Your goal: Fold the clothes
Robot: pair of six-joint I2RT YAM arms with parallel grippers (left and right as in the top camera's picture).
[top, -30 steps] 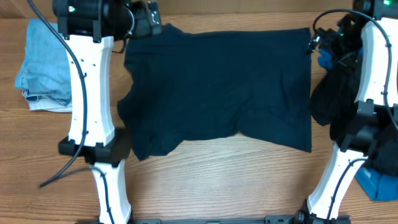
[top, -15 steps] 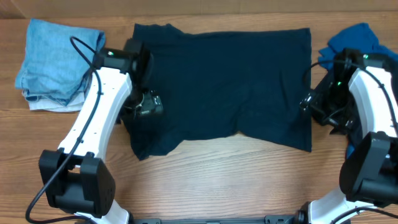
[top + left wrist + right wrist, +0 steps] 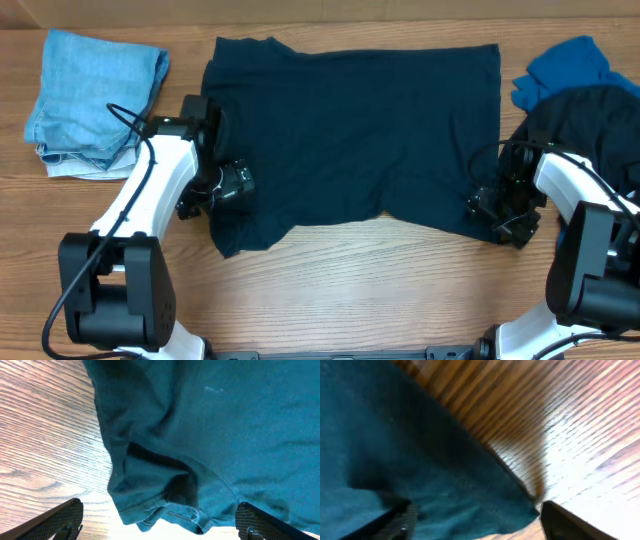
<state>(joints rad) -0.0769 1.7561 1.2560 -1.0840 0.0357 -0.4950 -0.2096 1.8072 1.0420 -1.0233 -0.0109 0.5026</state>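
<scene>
Left arm (image 3: 150, 200) reaches forward from its base, forearm angled inward, wrist bent down. Left gripper (image 3: 228, 186) sits low at the arm's inner end and points down. Its jaws are spread wide, with both fingertips (image 3: 62, 517) at the outer corners of the left wrist view and nothing pinched between them. Right arm (image 3: 575, 190) reaches forward, its link angled inward and away from the base. Right gripper (image 3: 500, 215) is low, tipped down and inward. Its fingers (image 3: 560, 520) stand apart. Right wrist view is blurred, and no clamp is visible.
</scene>
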